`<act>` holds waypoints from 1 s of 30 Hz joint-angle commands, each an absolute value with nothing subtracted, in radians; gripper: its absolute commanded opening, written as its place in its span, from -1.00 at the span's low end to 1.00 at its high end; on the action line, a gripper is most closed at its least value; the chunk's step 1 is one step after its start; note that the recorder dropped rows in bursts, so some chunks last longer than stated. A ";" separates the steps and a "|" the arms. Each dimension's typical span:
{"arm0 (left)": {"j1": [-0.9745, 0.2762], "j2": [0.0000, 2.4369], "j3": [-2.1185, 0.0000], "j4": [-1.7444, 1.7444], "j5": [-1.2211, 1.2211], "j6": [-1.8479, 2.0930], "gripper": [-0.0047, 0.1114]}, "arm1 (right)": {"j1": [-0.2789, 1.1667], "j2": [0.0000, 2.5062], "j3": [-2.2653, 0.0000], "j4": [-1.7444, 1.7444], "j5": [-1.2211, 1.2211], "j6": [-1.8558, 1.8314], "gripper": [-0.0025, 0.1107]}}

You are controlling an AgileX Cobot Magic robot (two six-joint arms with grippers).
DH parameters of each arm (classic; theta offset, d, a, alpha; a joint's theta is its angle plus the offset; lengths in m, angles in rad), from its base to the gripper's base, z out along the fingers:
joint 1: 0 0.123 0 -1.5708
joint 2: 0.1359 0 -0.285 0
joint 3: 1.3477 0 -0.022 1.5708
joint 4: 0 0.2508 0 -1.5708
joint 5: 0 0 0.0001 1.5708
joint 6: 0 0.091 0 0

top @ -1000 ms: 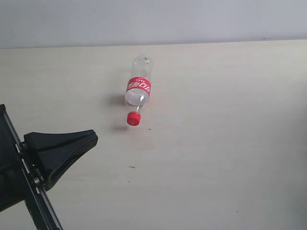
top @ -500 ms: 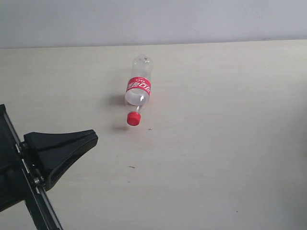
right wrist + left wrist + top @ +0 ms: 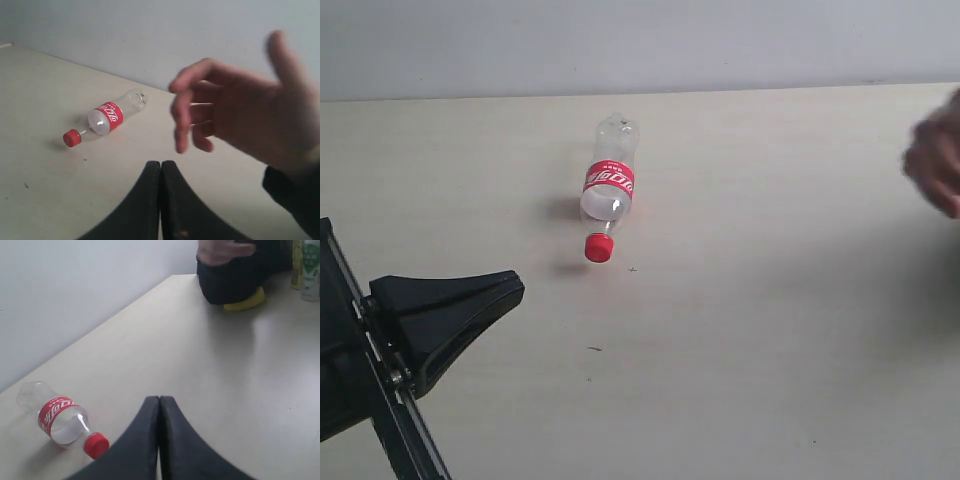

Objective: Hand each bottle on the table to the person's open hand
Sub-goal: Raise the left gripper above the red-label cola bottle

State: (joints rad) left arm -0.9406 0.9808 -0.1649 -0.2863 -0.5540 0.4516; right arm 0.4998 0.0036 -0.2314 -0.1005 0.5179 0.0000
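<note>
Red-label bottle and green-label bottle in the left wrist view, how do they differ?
The red-label bottle lies on its side; the green-label bottle stands upright. The red-label bottle is near the left pincer; the green-label bottle is far off, beyond the sleeve. The red-label bottle shows whole; the green-label bottle is cut off at the edge. Both rest on the table, ungripped.

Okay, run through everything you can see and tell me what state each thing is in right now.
Red-label bottle: lying on its side on the table, red cap on, looks empty, nothing touching it.
Left gripper: shut, holding nothing.
Right gripper: shut, holding nothing.
Hand: in the air, fingers loosely curled, empty, blurred.
Green-label bottle: standing upright, partly cut off by the picture edge.
</note>
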 commanded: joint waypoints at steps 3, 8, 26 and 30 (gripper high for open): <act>-0.947 0.983 -0.160 -0.294 -0.570 0.411 -0.90 | 0.500 0.000 -0.227 -0.105 0.514 0.005 -0.96; -0.933 0.983 -0.206 -0.563 -0.609 0.415 -0.90 | 0.500 0.000 -0.227 -0.105 0.514 0.005 -0.96; -0.544 1.242 -0.862 -0.646 0.154 0.536 -0.32 | 0.500 0.000 -0.227 -0.107 0.514 0.005 -0.96; -0.528 1.397 -1.042 -0.639 0.192 0.502 -0.01 | 0.500 0.000 -0.227 -0.107 0.514 0.005 -0.96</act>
